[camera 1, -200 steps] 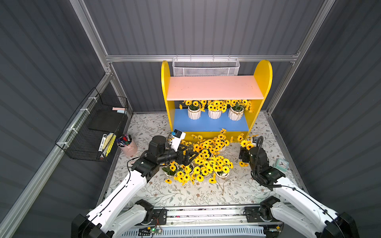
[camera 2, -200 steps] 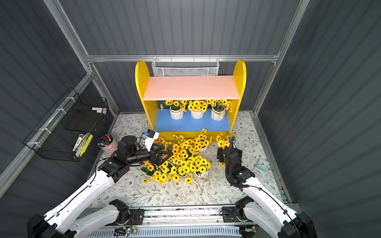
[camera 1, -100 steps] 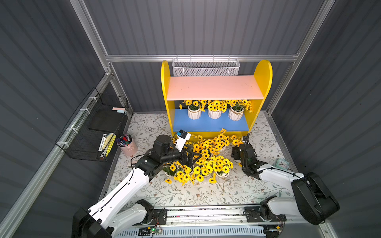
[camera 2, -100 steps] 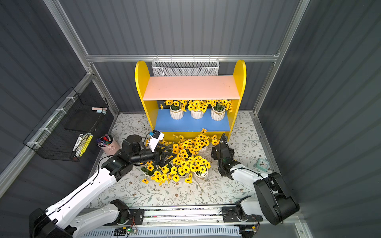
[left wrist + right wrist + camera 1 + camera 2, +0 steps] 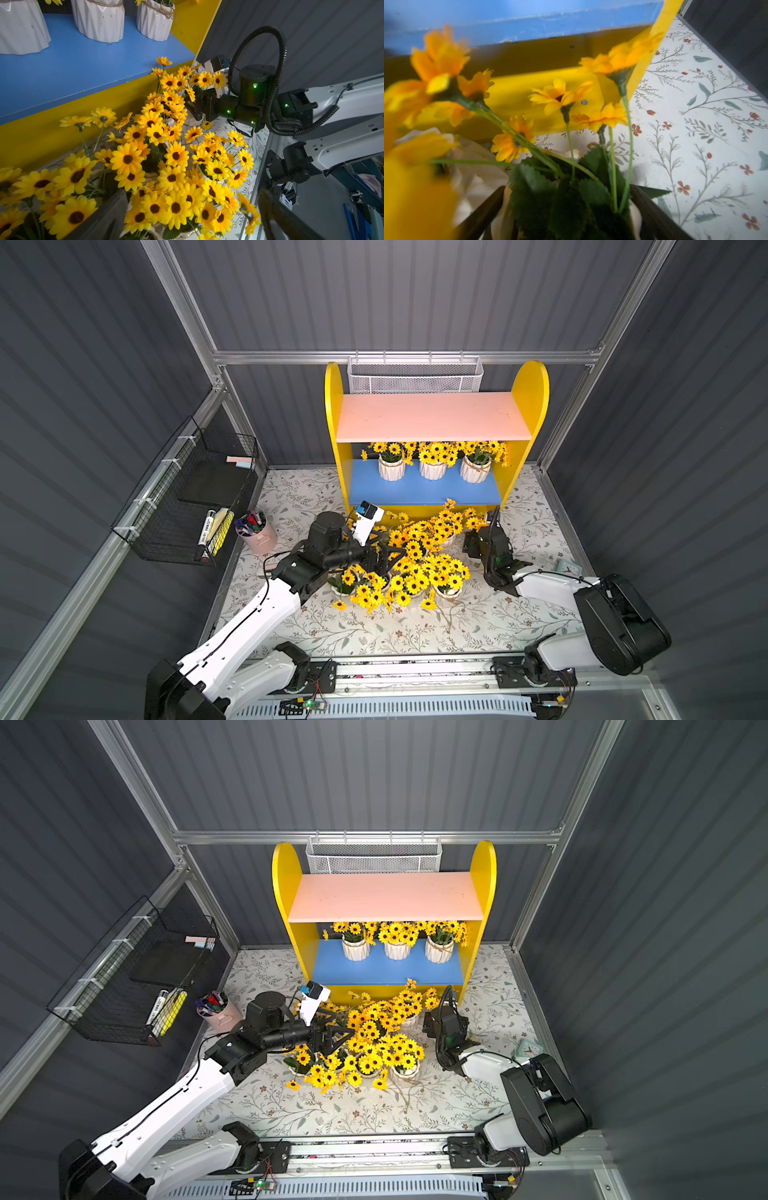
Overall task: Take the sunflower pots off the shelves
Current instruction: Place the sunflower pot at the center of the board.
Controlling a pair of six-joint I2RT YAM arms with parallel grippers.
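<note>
The shelves (image 5: 432, 416) stand at the back; the pink upper board is bare. Three sunflower pots (image 5: 391, 468) (image 5: 433, 469) (image 5: 474, 469) line the blue lower board (image 5: 386, 969), also in the left wrist view (image 5: 99, 20). Several more pots crowd the floor (image 5: 415, 568) in front. My left gripper (image 5: 386, 556) (image 5: 187, 220) hovers open over that cluster, with only blooms between its fingers. My right gripper (image 5: 468, 539) (image 5: 569, 216) is at the cluster's right edge near the shelf's foot, shut on a sunflower pot (image 5: 550, 187) whose white sides touch both fingers.
A pink cup of markers (image 5: 255, 533) stands left of the cluster. A black wire rack (image 5: 187, 497) hangs on the left wall. A white mesh basket (image 5: 415, 375) hangs behind the shelves. A small teal clock (image 5: 569, 568) lies at the right on the floral mat.
The right arm has folded low and its gripper has carried the pot left toward the cluster. The left gripper has edged to the right, still open.
</note>
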